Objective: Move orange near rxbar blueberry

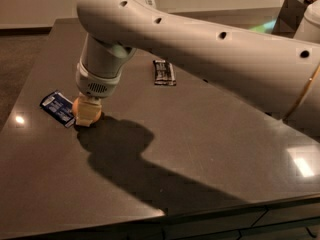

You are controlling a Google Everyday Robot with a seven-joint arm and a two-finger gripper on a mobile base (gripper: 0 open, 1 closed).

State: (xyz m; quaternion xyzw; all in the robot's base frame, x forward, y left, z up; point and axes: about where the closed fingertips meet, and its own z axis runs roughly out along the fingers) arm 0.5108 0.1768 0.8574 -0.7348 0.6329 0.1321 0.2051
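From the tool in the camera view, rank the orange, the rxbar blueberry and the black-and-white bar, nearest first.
The tool is low over the left part of the table.
1. orange: right at the tool, mostly hidden under it.
2. rxbar blueberry: just beside it, toward the picture's left.
3. black-and-white bar: farther back, toward the picture's right.
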